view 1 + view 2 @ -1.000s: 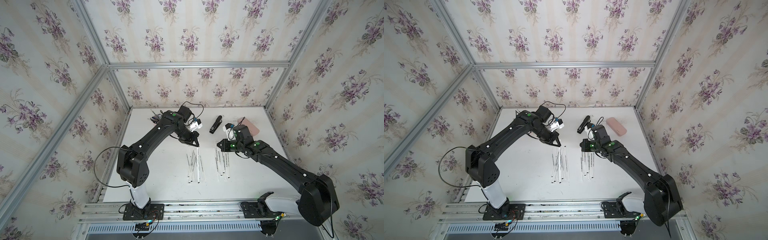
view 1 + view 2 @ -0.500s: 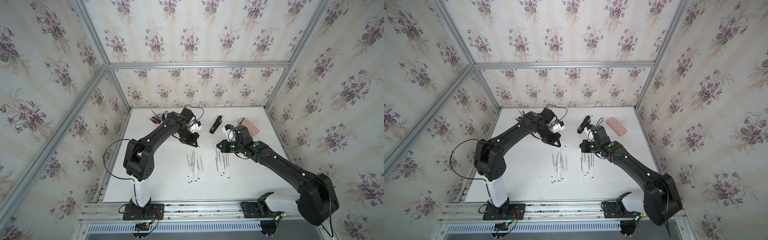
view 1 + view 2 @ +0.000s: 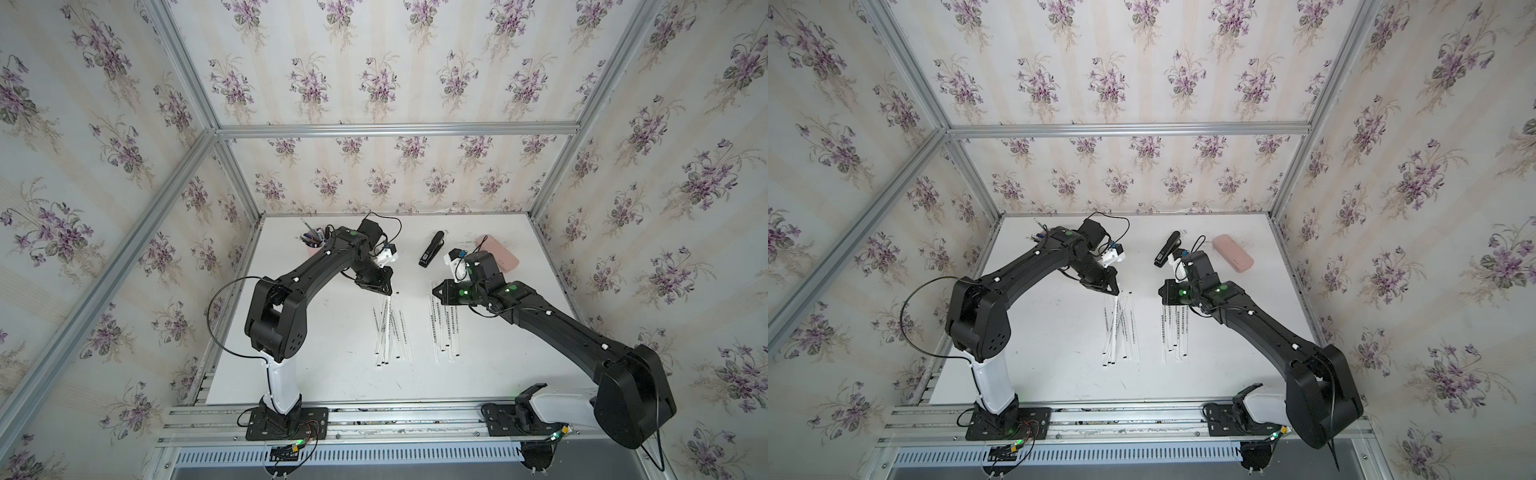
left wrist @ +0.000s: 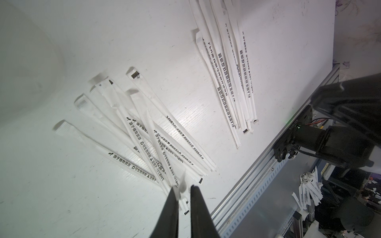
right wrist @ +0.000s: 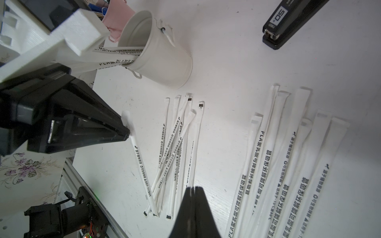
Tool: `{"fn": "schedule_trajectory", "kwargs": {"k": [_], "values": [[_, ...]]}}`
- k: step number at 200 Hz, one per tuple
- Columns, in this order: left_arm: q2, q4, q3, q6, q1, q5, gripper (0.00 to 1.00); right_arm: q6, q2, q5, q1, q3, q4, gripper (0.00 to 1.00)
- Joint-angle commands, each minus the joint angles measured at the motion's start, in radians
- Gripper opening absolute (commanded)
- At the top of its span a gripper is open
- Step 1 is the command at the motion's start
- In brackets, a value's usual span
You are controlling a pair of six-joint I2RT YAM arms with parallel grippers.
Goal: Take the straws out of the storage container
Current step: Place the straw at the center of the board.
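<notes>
Now left tool [image 4: 183, 188] barely parted — straw [image 5: 142, 164] end between jaws, near storage container [image 5: 167, 61]; right tool [image 5: 192, 188] closed, empty.

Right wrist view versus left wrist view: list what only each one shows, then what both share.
Only the right wrist view: the storage container with straws sticking from its mouth (a pale blur in the left wrist view may be it), the pink pen cup, the black stapler and the shut right gripper.

Only the left wrist view: the right arm's base and paper scraps beyond the table.

Both: two groups of straws on the white table, and the left gripper. The right wrist view shows it from the side. The left wrist view shows its fingers, jaws slightly apart around a straw end.
</notes>
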Motion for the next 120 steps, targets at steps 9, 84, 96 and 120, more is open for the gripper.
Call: {"fn": "schedule_trajectory", "kwargs": {"k": [9, 84, 96, 120], "values": [[-0.017, 0.011, -0.001, 0.001, 0.009, -0.01, 0.16, 0.007, 0.001, -0.01, -0.001, 0.006, 0.018, 0.07], [-0.1, 0.02, 0.002, -0.005, 0.025, -0.003, 0.16, 0.014, 0.06, -0.03, 0.027, 0.008, 0.033, 0.07], [-0.134, 0.015, 0.016, -0.002, 0.026, 0.003, 0.16, 0.017, 0.089, -0.025, 0.072, 0.009, 0.039, 0.06], [-0.2, 0.003, 0.047, 0.017, 0.026, 0.012, 0.16, 0.032, 0.169, -0.017, 0.117, 0.009, 0.072, 0.06]]}}
